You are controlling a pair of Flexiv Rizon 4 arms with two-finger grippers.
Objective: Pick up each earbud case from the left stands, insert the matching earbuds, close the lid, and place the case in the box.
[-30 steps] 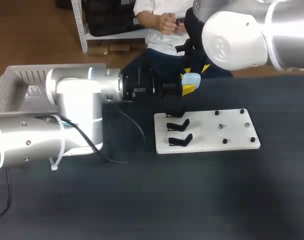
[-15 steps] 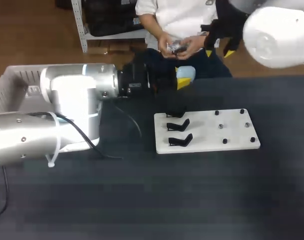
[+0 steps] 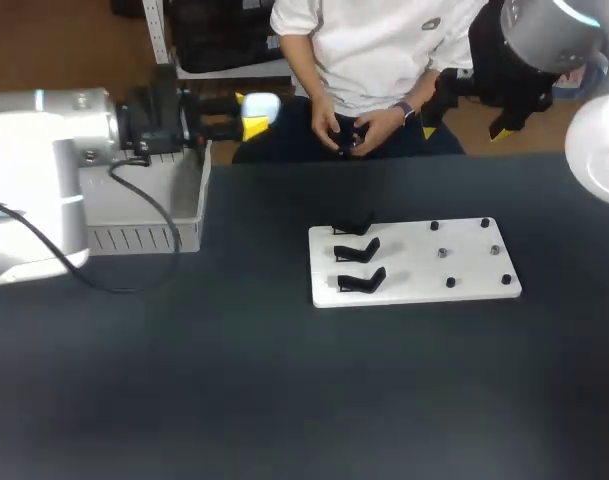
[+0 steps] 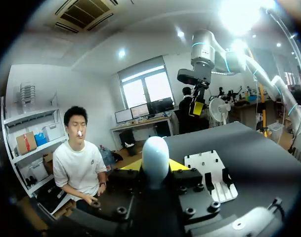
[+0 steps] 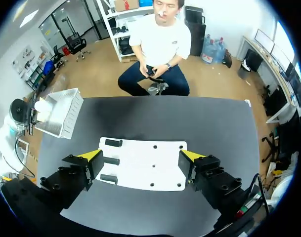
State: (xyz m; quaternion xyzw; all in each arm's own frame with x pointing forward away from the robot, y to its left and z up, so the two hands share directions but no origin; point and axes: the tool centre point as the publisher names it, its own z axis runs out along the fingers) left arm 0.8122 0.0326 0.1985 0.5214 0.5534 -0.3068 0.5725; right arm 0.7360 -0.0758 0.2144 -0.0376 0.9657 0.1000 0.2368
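Dark matte table (image 3: pixel 284 400), left to right: grey slatted plastic box (image 3: pixel 144 238); pale blue rounded earbud case (image 3: pixel 262 102) pinched in the left gripper (image 3: pixel 252 115), just beside the box's right rim; right gripper (image 3: pixel 464 130) held spread, empty. If released here, the case may be dropped outside that rim.

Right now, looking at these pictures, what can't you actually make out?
- Earbud case in the left gripper: lid seam and contents unseen. The left wrist view shows only its rounded end, and it is too small in the head view.
- Box: partly covered by the left arm in the head view, too small in the right wrist view to see inside.
- Dark dots on the white board: too small to tell earbuds from pegs.
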